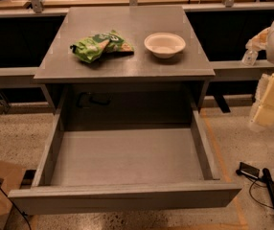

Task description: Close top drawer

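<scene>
Top drawer (pixel 127 162) fully out. Your pincer (pixel 271 97) at right edge; clenched or released, cannot tell. Meet front panel centre, push squarely under tabletop (pixel 127 25).

Dim warm overhead light, dark shadow under tabletop (pixel 127 63), gripper (pixel 270 99) at rt edge glaring pale.

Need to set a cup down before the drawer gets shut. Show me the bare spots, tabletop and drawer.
The drawer is pulled out, its floor bare wall to wall. On the tabletop, the back strip behind the chip bag and bowl is free, also the front edge. The middle row is crowded. The tool hangs at the picture's right edge.
</scene>
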{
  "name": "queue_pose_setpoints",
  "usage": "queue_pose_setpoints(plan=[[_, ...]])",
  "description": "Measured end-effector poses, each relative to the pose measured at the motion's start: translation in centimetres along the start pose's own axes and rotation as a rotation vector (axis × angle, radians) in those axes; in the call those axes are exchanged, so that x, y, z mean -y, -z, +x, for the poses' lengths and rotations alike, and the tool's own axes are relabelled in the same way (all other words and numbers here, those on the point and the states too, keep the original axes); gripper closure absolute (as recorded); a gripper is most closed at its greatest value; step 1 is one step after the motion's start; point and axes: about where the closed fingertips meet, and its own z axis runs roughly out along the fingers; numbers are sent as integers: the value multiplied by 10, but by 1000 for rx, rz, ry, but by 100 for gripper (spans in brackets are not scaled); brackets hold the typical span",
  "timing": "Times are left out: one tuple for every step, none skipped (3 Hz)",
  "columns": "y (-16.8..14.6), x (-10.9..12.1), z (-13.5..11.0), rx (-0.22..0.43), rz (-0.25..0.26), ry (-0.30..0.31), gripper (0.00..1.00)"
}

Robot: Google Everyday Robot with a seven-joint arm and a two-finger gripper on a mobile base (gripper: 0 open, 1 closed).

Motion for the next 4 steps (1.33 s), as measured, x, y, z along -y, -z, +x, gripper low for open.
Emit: queue_pose_setpoints(plan=[[0, 0, 0, 0, 0, 0, 0], [2, 0, -1, 2, 8, 1, 12], [-14, -5, 7, -10, -11, 3, 36], [-41, -16, 25, -38, -42, 1, 59]])
